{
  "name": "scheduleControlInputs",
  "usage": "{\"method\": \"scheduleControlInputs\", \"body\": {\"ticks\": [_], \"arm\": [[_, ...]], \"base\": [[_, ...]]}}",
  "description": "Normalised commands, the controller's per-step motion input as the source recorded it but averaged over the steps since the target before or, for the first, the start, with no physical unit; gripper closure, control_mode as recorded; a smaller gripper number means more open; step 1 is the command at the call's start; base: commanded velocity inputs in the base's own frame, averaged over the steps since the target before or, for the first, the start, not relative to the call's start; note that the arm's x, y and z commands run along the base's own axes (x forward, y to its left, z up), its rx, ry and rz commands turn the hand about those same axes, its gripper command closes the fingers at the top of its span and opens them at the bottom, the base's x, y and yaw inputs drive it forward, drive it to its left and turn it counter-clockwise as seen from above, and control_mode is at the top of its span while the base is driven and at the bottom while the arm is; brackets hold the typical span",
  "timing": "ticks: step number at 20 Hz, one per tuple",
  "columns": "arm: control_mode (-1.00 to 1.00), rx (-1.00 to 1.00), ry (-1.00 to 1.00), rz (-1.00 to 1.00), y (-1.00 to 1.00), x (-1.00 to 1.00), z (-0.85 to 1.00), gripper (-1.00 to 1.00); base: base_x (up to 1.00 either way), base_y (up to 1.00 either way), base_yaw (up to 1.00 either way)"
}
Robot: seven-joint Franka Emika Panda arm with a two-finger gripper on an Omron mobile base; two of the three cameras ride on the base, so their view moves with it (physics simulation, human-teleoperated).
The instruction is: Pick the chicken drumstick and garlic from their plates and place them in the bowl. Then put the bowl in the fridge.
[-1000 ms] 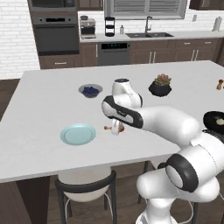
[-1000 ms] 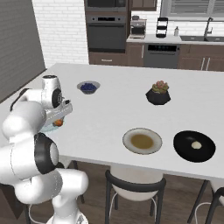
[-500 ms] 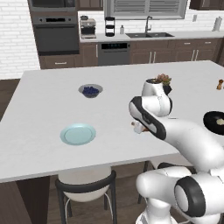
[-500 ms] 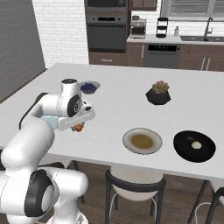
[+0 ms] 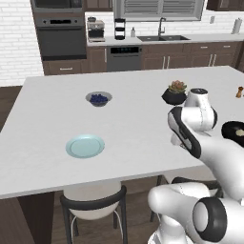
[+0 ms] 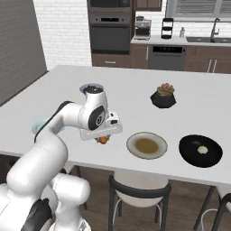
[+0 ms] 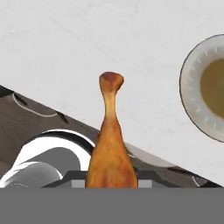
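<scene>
My gripper [image 6: 103, 136] is shut on the fat end of the orange-brown chicken drumstick [image 7: 109, 144], which hangs over the counter near its front edge with the bone tip pointing away from the hand. Just to its right lies the grey-rimmed plate [image 6: 132, 146] with the olive-brown centre, which holds nothing. Further right the black bowl [image 6: 189, 153] holds the off-white garlic [image 6: 202, 150]. The light blue plate [image 5: 85, 146] lies bare at the left of the counter. The fridge is out of view.
A small grey bowl of blue berries [image 5: 98, 98] and a faceted black pot with a plant [image 6: 163, 97] stand further back on the white counter [image 5: 52, 109]. Stools [image 6: 140, 191] stand along the counter's front edge. Oven and sink line the back wall.
The arm has swung to the right along the counter, away from the light blue plate, carrying the drumstick to a spot beside the grey-rimmed plate.
</scene>
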Motion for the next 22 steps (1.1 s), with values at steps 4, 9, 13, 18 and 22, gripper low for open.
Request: {"method": "scheduleControlInputs", "body": {"ticks": [4,9,13,18,22], "arm": [[-1.00,0.00,-0.11,-0.25,-1.00,0.02,0.13,1.00],[-1.00,-0.02,-0.14,-0.40,-0.89,0.24,0.21,1.00],[-1.00,0.00,0.00,-0.49,-0.92,0.38,0.31,1.00],[-1.00,0.09,0.10,-0.29,-1.00,0.08,0.31,1.00],[-1.00,0.14,0.06,-0.18,-1.00,0.00,0.07,1.00]], "base": [[0.00,0.00,0.00],[0.00,0.00,0.00],[0.00,0.00,0.00],[0.00,0.00,0.00],[0.00,0.00,0.00]]}}
